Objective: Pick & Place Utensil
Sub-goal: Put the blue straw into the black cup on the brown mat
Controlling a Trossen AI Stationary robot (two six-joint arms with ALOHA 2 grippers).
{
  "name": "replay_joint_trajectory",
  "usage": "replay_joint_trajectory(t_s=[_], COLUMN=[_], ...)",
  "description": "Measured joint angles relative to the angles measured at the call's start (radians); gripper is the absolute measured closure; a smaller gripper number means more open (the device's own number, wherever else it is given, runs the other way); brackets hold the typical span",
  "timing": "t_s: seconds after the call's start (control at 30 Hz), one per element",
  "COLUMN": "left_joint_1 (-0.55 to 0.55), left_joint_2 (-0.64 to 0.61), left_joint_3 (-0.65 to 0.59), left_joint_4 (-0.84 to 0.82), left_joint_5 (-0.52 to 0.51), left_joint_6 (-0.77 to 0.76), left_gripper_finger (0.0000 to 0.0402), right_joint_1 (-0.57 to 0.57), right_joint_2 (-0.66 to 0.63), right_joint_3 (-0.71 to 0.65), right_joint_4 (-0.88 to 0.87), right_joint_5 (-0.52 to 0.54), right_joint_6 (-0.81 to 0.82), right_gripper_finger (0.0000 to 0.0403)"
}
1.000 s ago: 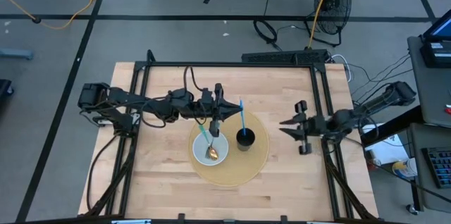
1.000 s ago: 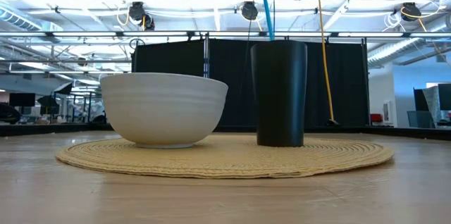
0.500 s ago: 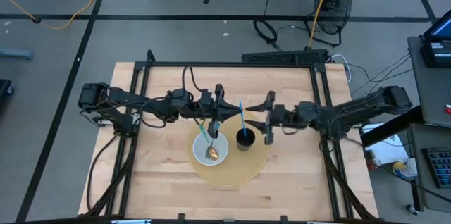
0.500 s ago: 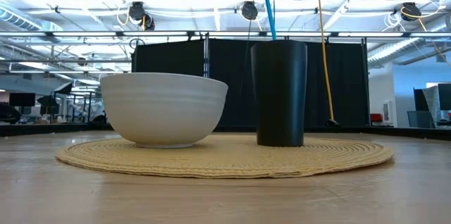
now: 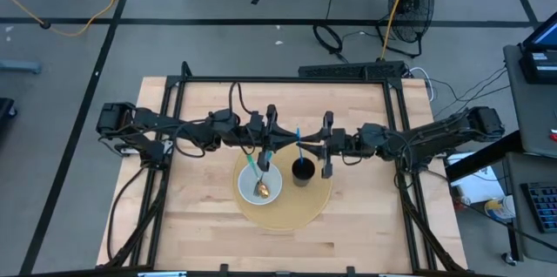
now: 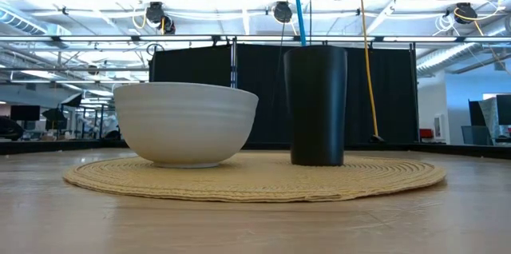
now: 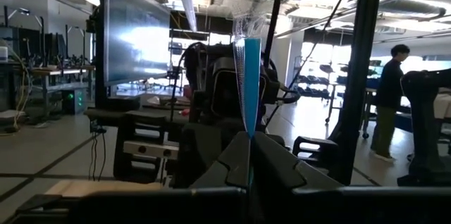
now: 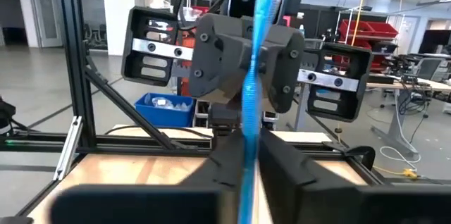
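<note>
Only the high view shows inside the white bowl [image 5: 260, 185], at lower centre: a gold spoon [image 5: 261, 190] and a teal utensil [image 5: 251, 165]. Right of it, on the round woven mat [image 5: 315, 208], the black cup [image 5: 302, 172] stands below a blue utensil [image 5: 298, 145]. The low view hides the bowl's contents. The wrist views show each grip: left gripper [image 7: 248, 155] pinches the blue utensil; right gripper [image 8: 248, 155] pinches the same one. No readable writing.

low cam chops both arms off at the top edge, and the black cup [image 6: 316, 104] hides the blue utensil's [image 6: 298, 5] lower end
</note>
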Motion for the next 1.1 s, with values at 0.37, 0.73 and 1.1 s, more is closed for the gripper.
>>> replay_joint_trajectory(t_s=[0.37, 0.73, 1.1], left_joint_1=[0.000, 0.001, -0.003], left_joint_2=[0.000, -0.081, -0.456], left_joint_3=[0.000, 0.000, 0.000], left_joint_4=[-0.009, -0.074, -0.815], left_joint_5=[0.000, -0.004, -0.133], left_joint_6=[-0.004, 0.095, 0.170], left_gripper_finger=[0.0362, 0.0264, 0.0191], right_joint_1=[0.000, 0.001, 0.013], right_joint_2=[0.000, 0.000, 0.000], right_joint_3=[0.000, 0.000, -0.001], right_joint_4=[0.004, 0.013, -0.014], right_joint_5=[0.004, 0.029, 0.032], right_joint_6=[-0.004, 0.005, -0.005], right_gripper_finger=[0.0398, 0.0401, 0.0402])
